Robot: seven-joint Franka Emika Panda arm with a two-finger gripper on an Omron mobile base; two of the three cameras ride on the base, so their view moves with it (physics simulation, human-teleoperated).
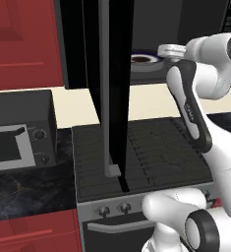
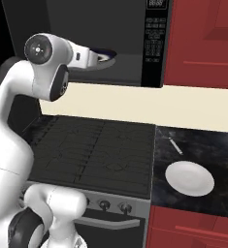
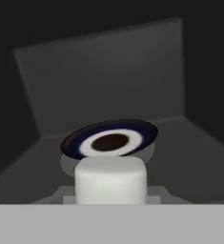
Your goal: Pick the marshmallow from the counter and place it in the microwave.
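Observation:
The marshmallow (image 3: 110, 177), a whitish block, sits between my gripper's (image 3: 110, 196) fingers, which are shut on it. Just beyond it lies the blue-rimmed plate (image 3: 75, 143) on the floor of the microwave's dark grey cavity (image 3: 104, 76). From the left base view, my hand (image 1: 167, 49) reaches into the open microwave (image 1: 156, 19) at the plate's (image 1: 151, 53) edge, beside the tall black door (image 1: 112, 74) that stands swung out. In the right base view the hand (image 2: 92, 57) is at the cavity mouth, left of the button panel (image 2: 154, 36). The dark counter (image 2: 207, 147) lies below on the right.
The ridged black stove top (image 1: 141, 152) lies under the arm. A grey two-knob oven (image 1: 18, 142) stands on the counter to the left. A white plate (image 2: 189, 178) and a small pale utensil (image 2: 175, 145) rest on the counter's right side. Red cabinets (image 2: 203, 38) flank the microwave.

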